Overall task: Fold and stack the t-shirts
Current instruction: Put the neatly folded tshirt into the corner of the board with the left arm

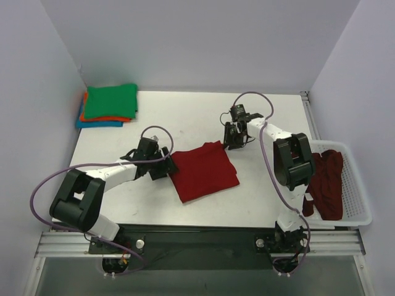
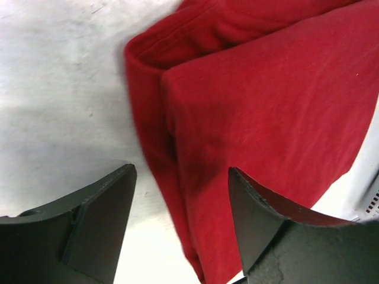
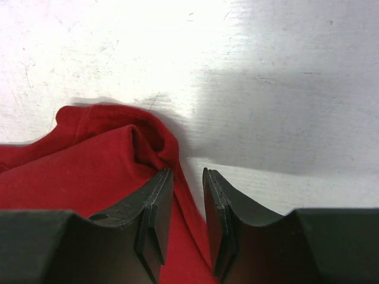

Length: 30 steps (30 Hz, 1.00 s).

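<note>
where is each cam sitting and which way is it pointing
Top external: above and behind the arms, looking down on the table; the left arm and right arm show whole.
Left wrist: on the left arm's wrist, looking down past the left pincer at the dark red t-shirt edge; only its two fingers show.
Right wrist: on the right arm's wrist, looking past the right pincer at the shirt's corner; only its fingers show.
Shared: all three see that t-shirt and the table.

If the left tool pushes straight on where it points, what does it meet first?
Probably the folded edge of the dark red cloth t-shirt, straight ahead of the open left tool; depth is unclear.
</note>
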Each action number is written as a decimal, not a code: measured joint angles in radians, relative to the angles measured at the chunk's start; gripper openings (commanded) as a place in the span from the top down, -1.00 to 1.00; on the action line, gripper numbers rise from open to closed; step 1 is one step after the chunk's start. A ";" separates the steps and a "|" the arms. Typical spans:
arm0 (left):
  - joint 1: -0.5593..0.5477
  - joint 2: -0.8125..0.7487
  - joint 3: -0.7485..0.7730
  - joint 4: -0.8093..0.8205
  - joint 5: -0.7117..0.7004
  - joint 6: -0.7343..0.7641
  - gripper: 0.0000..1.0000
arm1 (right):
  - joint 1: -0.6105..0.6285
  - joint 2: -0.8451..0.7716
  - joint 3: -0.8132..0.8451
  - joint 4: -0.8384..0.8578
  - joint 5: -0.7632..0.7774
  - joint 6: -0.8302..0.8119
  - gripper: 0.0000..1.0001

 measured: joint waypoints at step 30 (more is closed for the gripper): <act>-0.158 0.174 0.175 -0.063 -0.244 -0.198 1.00 | 0.003 0.015 -0.001 0.000 -0.037 0.024 0.44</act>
